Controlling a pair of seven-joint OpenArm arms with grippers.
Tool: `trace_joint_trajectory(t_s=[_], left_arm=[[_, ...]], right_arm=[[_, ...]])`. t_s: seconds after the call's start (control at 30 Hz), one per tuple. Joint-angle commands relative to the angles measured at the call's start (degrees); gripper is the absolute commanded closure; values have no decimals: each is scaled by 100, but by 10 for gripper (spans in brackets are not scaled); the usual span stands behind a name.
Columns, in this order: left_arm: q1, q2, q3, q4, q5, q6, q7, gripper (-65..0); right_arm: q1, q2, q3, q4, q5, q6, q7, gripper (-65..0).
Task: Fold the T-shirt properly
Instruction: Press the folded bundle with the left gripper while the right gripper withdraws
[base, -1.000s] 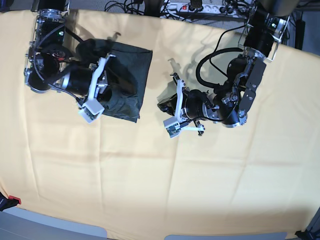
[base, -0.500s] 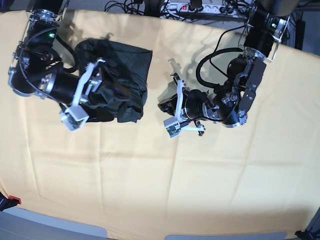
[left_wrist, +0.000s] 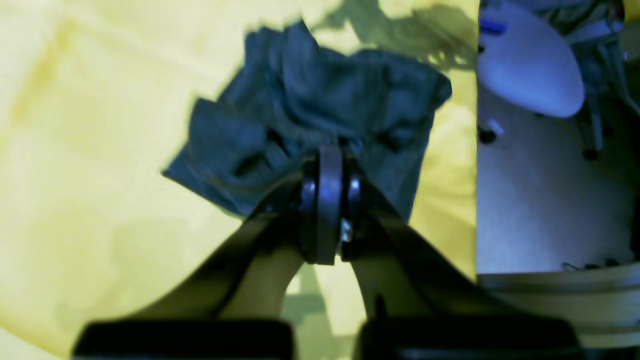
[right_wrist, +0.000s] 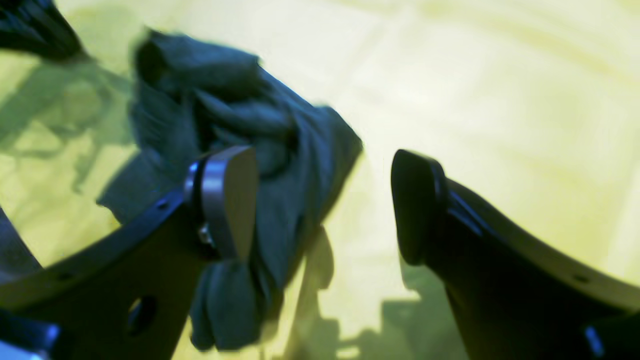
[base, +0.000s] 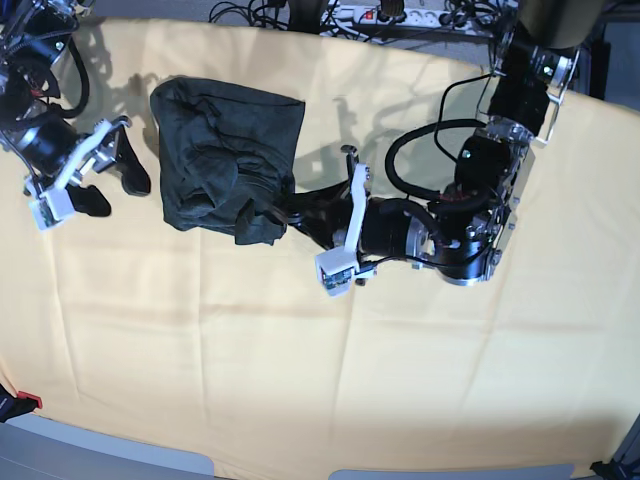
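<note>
The dark teal-grey T-shirt (base: 225, 150) lies in a rumpled folded bundle on the yellow table cover, at the back left in the base view. My right gripper (base: 112, 185) hovers just left of it, open and empty. In the right wrist view the T-shirt (right_wrist: 280, 130) shows past the right gripper's (right_wrist: 322, 200) wide-spread fingers. My left gripper (base: 272, 213) reaches in from the right, shut, with its tips at the shirt's lower right corner. In the left wrist view the left gripper's (left_wrist: 328, 160) closed tips show over the middle of the T-shirt (left_wrist: 320, 105); no pinched fabric shows.
The yellow cloth (base: 300, 350) covers the whole table. A power strip and cables (base: 400, 15) run along the far edge. A small red item (base: 25, 402) sits at the front left corner. My black left arm stands right of the shirt.
My right gripper opened, let go of the T-shirt and drew off to the left. My left arm, still shut, swung left to the shirt's corner. The bundle is more rumpled.
</note>
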Motion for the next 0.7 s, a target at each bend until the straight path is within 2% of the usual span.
trace_joint_trajectory(t_s=[0.0, 0.03, 0.13, 0.17, 0.2, 0.3, 0.33, 0.5, 0.67], left_arm=[[-140, 136, -35, 85, -87, -17, -131, 0], [-157, 249, -35, 85, -48, -15, -133, -34], [-155, 632, -13, 76, 247, 7, -315, -306], [-155, 772, 20, 57, 433, 122, -444, -382], [-155, 929, 59, 24, 658, 350, -584, -420], [-153, 1386, 234, -125, 1504, 990, -927, -424], [-153, 1517, 308, -201, 1709, 1102, -990, -424], [-153, 2013, 813, -560, 2334, 1132, -1019, -424], [-151, 2214, 1228, -577, 3108, 1353, -1056, -424]], right_arm=[[-28, 68, 94, 98, 120, 8, 140, -435], [-98, 66, 144, 98, 107, 8, 153, -435], [-219, 63, 203, 98, 87, 8, 151, -435], [-234, 61, 201, 98, 2, 8, 153, -435], [-236, 63, 203, 98, -61, 8, 153, -435], [-341, 63, 203, 98, -308, 8, 295, -435], [-391, 66, 203, 98, -350, 8, 348, -435], [-439, 52, 203, 98, -345, 8, 350, -435], [-439, 55, 203, 98, -345, 8, 348, -435]])
